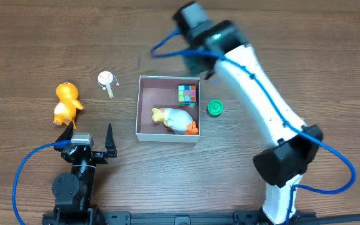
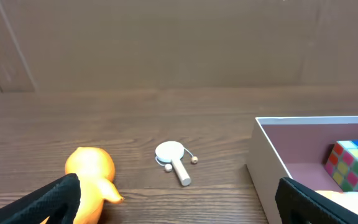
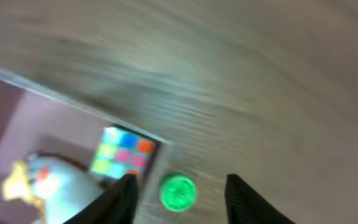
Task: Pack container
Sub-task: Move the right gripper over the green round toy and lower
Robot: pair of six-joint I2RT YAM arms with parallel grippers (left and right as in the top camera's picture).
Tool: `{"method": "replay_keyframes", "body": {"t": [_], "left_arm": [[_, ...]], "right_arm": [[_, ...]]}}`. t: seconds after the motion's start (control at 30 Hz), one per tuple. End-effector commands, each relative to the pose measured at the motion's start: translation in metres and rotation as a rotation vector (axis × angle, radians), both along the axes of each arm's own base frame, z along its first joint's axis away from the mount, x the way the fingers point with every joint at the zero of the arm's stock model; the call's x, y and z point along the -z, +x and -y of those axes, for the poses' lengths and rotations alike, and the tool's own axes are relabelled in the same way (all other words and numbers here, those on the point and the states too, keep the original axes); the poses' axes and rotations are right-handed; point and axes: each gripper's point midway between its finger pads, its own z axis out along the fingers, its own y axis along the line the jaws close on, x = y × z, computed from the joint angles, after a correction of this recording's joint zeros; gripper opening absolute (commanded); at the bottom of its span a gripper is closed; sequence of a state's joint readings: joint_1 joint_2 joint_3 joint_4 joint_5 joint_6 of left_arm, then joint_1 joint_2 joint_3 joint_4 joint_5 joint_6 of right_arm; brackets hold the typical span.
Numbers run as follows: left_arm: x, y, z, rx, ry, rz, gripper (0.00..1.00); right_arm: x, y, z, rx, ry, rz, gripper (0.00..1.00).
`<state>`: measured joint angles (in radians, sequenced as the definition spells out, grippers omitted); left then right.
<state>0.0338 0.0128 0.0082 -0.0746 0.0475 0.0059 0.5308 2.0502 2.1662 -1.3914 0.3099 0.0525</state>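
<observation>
The container is a square white-walled box with a pink floor at the table's middle. It holds a coloured cube and a white duck toy. A green round piece lies on the table just right of the box. My right gripper is open and empty, high above the green piece, near the box's far right corner. My left gripper is open and empty near the front left. An orange duck and a white paddle toy lie left of the box.
The left wrist view shows the orange duck, the paddle toy and the box's left wall with the cube inside. A blue cable runs along each arm.
</observation>
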Motion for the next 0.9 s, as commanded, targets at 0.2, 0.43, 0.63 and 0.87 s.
{"method": "replay_keyframes", "body": {"t": [0.2, 0.43, 0.63, 0.87], "left_arm": [[0.0, 0.0, -0.002, -0.008, 0.01, 0.005, 1.0], [0.0, 0.0, -0.002, -0.008, 0.01, 0.005, 1.0], [0.0, 0.0, -0.002, -0.008, 0.01, 0.005, 1.0], [0.0, 0.0, -0.002, -0.008, 0.01, 0.005, 1.0]], "right_arm": [[0.016, -0.022, 0.077, 0.352, 0.337, -0.312, 1.0], [0.051, -0.021, 0.051, 0.639, 0.525, -0.402, 1.0], [0.059, -0.011, 0.07, 0.964, 0.553, -0.351, 1.0], [0.148, -0.076, 0.113, 1.731, 0.32, -0.331, 1.0]]}}
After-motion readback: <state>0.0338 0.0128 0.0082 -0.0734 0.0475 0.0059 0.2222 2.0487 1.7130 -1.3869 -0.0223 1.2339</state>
